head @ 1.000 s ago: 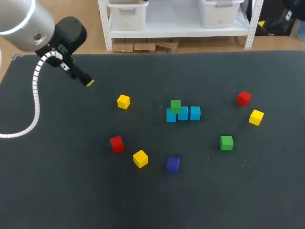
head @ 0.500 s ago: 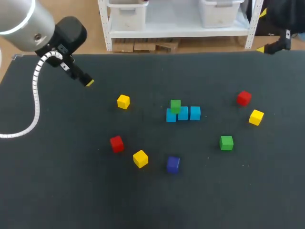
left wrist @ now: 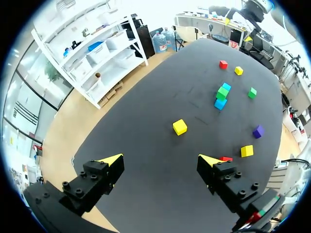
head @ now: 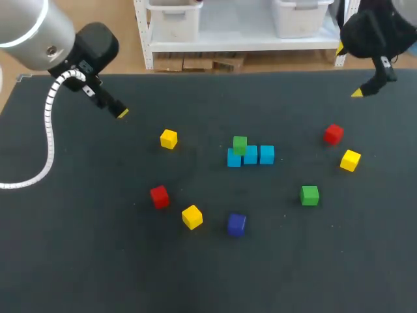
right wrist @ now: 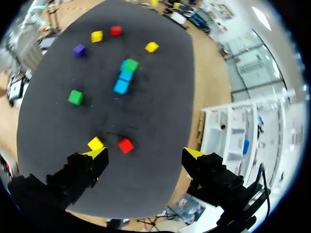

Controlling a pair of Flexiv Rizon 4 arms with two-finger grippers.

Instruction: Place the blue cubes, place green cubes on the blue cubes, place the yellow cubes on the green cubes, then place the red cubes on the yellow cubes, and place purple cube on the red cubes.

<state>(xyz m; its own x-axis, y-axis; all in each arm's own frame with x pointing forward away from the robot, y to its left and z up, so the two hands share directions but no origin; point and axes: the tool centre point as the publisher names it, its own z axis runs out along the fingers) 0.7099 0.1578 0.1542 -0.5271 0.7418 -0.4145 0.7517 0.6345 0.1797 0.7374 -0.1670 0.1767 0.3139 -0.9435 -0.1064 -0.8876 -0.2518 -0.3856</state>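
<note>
Three blue cubes (head: pixel 251 156) form a row mid-table, and a green cube (head: pixel 240 145) rests on the row's left end. A second green cube (head: pixel 309 194) lies front right. Yellow cubes (head: pixel 169 139) (head: pixel 191 216) (head: pixel 350 160) and red cubes (head: pixel 159 195) (head: pixel 333 134) are scattered singly. The purple cube (head: pixel 236 224) lies in front of the row. My left gripper (left wrist: pixel 160 161) hangs open and empty over the back left, the nearest yellow cube (left wrist: pixel 180 127) ahead of it. My right gripper (right wrist: pixel 146 153) is open and empty at the back right, with a red cube (right wrist: pixel 125 145) just ahead.
The table (head: pixel 78 261) is a dark mat. A white coiled cable (head: pixel 49 130) trails from my left arm over the table's left side. No other objects stand on the table.
My right arm has come into the head view at the back right and moved down over the table's far edge. The left arm and all cubes stayed put.
</note>
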